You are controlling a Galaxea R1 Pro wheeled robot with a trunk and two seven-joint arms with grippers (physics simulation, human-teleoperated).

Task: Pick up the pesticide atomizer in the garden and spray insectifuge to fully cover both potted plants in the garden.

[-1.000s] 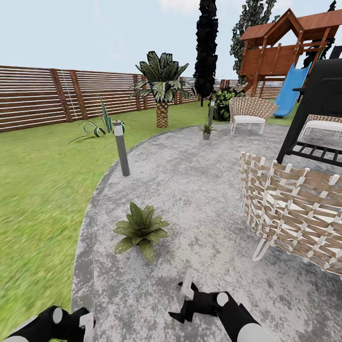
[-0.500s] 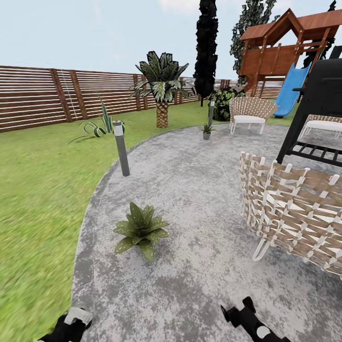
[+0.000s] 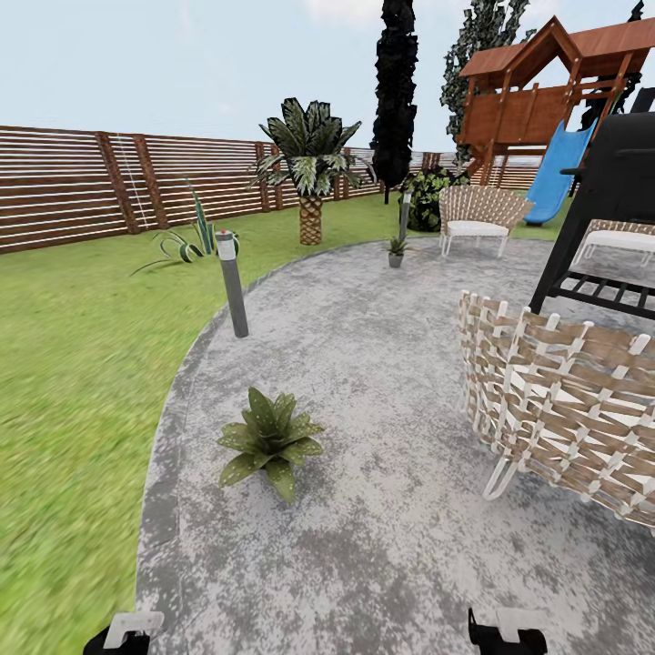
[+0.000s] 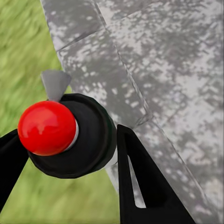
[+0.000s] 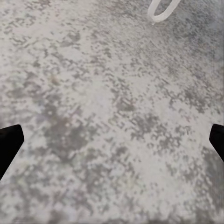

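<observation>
My left gripper point(image 4: 70, 154) jaws clasp the red-capped atomizer point(image 4: 46, 128); right gripper point(image 5: 112, 140) jaws spread, empty; near potted plant point(image 3: 269, 439) sits far, so I risk underspraying.

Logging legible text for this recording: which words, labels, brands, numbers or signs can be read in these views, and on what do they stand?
None: no readable text in any view.
The red-capped black object between the left hand's fingers bears no label that shows.
The slide, grill, lamp and fence carry no lettering.
</observation>
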